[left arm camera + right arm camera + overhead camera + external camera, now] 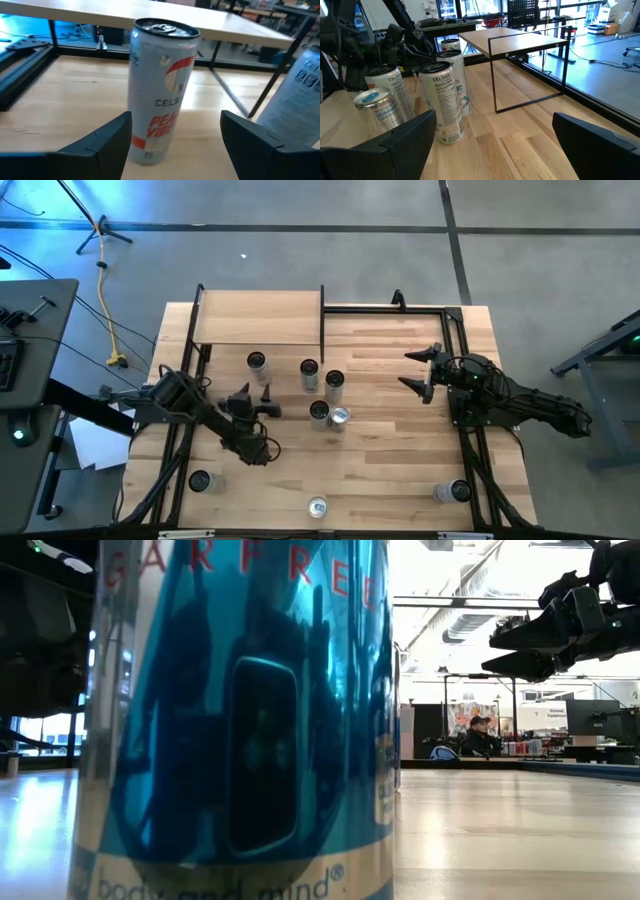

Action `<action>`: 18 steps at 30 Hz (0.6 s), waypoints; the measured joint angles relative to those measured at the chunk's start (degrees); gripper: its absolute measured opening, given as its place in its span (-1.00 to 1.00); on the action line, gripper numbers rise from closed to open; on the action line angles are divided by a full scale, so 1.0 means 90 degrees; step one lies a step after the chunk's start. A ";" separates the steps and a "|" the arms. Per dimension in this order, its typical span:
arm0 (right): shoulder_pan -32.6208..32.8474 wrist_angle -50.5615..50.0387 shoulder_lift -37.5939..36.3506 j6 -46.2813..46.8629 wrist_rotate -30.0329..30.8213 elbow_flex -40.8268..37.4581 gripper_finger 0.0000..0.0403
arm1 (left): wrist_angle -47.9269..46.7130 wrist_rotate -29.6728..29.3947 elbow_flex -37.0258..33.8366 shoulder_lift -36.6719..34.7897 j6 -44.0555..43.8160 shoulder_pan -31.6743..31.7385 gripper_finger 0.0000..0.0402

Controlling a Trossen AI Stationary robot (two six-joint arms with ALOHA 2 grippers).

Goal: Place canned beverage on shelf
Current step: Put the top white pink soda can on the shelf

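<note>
We are holding our left gripper (172, 145) with its fingers apart, not gripping, and the can (161, 90) is standing ahead of them. The shelf (150, 17) is waiting behind it. Next we need to reach the can, squeeze and lift.

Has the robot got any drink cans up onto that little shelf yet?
None that show. The shelf board looks bare, and every visible can stands on the table. The left gripper is open short of a white can standing on the table in front of the shelf. The right gripper waits open.
</note>
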 joint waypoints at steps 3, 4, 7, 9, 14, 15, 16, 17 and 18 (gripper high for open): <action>0.0000 0.0000 0.0000 -0.0001 0.0000 0.0000 0.92 | 0.0001 -0.0197 0.0003 0.0000 -0.0138 0.0047 0.43; 0.0001 0.0000 0.0001 -0.0002 0.0002 0.0000 0.92 | 0.0007 -0.0275 0.0003 0.0000 -0.0144 0.0069 0.45; -0.0001 0.0000 -0.0001 0.0000 0.0001 0.0000 0.92 | 0.0032 -0.0434 0.0003 0.0000 -0.0137 0.0149 0.51; 0.0000 0.0000 -0.0001 0.0000 -0.0001 0.0000 0.92 | 0.0064 -0.0535 0.0006 0.0000 -0.0085 0.0227 0.53; -0.0002 0.0000 0.0000 -0.0002 0.0002 0.0000 0.92 | 0.0500 -0.0801 0.0008 0.0000 0.0204 0.0392 0.54; 0.0001 0.0000 -0.0002 0.0001 0.0002 0.0000 0.92 | 0.0598 -0.0798 0.0008 0.0000 0.0202 0.0418 0.54; 0.0001 0.0000 0.0000 0.0001 0.0002 0.0000 0.92 | 0.0688 -0.0785 0.0008 0.0000 0.0201 0.0435 0.54; 0.0001 0.0000 0.0000 0.0000 0.0002 0.0000 0.92 | 0.0733 -0.0766 0.0008 0.0000 0.0201 0.0453 0.54; 0.0000 0.0000 -0.0002 0.0000 0.0000 0.0000 0.92 | 0.0718 -0.0755 0.0008 0.0000 0.0203 0.0454 0.54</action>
